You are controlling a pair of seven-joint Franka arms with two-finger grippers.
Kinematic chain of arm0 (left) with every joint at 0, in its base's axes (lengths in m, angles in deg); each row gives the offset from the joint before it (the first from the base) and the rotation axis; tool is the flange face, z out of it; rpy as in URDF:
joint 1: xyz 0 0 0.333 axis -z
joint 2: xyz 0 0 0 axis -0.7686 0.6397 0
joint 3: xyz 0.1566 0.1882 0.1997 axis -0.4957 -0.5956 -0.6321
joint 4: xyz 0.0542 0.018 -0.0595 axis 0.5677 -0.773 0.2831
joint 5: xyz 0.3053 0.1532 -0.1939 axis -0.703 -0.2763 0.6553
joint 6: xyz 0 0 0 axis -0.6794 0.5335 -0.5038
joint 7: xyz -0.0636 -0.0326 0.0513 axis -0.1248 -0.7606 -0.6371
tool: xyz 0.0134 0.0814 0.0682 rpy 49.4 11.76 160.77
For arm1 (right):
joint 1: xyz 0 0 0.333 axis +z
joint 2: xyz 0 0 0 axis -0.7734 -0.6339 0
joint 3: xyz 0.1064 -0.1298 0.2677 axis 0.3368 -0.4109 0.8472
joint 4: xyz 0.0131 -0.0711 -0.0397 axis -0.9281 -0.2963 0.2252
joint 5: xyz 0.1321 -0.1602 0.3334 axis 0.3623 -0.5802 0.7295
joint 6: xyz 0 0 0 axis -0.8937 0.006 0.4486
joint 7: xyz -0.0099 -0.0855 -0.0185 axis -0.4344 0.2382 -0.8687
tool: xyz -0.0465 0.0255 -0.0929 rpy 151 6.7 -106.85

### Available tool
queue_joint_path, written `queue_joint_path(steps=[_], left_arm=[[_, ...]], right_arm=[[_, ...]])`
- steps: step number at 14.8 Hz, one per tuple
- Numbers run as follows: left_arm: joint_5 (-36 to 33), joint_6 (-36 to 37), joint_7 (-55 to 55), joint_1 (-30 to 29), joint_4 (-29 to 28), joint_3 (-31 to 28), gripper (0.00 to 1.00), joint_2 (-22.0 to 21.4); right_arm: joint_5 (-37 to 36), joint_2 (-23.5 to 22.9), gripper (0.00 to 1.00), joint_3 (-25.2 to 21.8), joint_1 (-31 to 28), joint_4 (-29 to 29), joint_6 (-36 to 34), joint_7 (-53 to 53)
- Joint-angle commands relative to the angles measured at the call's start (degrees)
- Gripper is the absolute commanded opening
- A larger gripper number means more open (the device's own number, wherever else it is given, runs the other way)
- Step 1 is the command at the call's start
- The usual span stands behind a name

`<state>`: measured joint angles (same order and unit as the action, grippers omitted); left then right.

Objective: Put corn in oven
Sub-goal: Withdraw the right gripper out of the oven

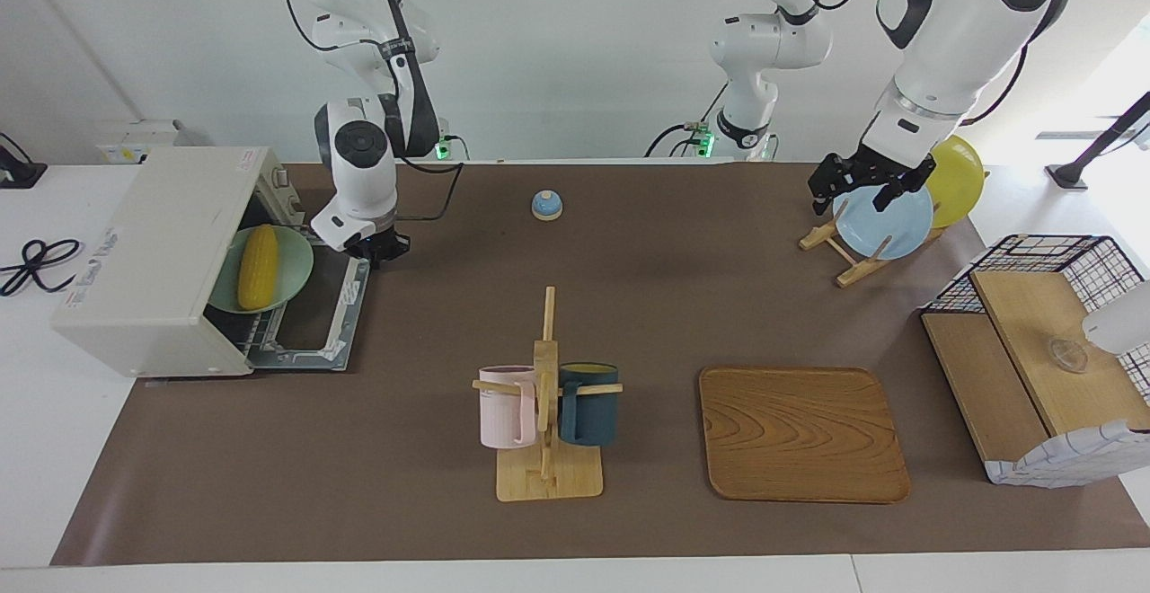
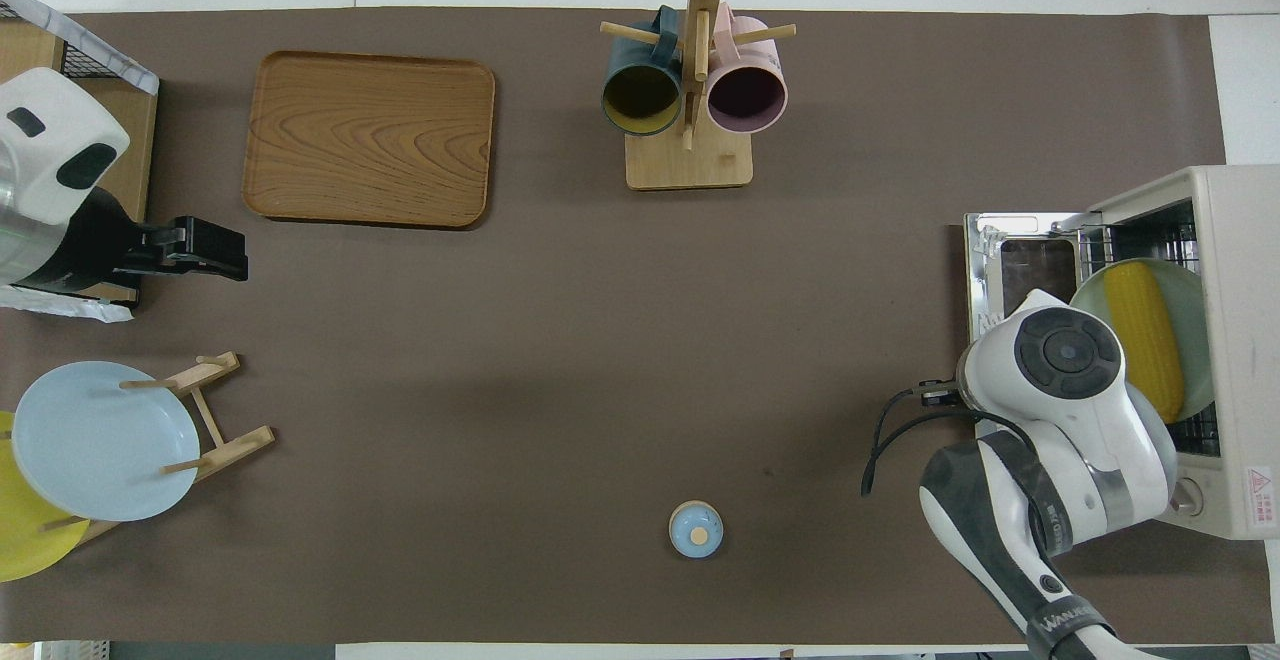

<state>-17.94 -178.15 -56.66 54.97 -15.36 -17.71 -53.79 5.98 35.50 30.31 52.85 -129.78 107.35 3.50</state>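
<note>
The yellow corn (image 1: 258,266) lies on a pale green plate (image 1: 298,271) on the wire rack inside the off-white oven (image 1: 144,261) at the right arm's end of the table. The oven door (image 1: 310,319) is folded down open. My right gripper (image 1: 375,252) hangs just over the door's corner nearest the robots, beside the plate and apart from the corn. In the overhead view the corn (image 2: 1143,338) and the oven (image 2: 1240,320) show, and the right wrist hides its gripper. My left gripper (image 1: 852,205) is open and empty over the table between the plate rack and the wooden tray, waiting; it also shows in the overhead view (image 2: 215,250).
A blue plate (image 1: 885,225) and a yellow plate (image 1: 959,175) stand in a wooden rack. A small blue bell (image 1: 547,205) sits near the robots. A mug stand (image 1: 545,395) with two mugs, a wooden tray (image 1: 802,434) and a wire basket shelf (image 1: 1033,350) lie farther out.
</note>
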Motion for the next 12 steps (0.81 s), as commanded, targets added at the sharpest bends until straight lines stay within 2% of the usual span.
queue_joint_path(steps=[1,6,12], left_arm=[[0.3,0.6,0.3,-0.6,0.0,0.3,1.00,-0.8],[0.3,0.6,0.3,-0.6,0.0,0.3,1.00,-0.8],[0.3,0.6,0.3,-0.6,0.0,0.3,1.00,-0.8]], right_arm=[[-3.6,0.2,0.00,0.0,-0.5,5.0,-7.0,-1.8],[-6.3,-1.0,0.00,0.0,-0.8,12.2,-14.4,-4.3],[-7.0,-0.3,0.00,-0.1,-4.2,18.6,-21.2,-14.3]])
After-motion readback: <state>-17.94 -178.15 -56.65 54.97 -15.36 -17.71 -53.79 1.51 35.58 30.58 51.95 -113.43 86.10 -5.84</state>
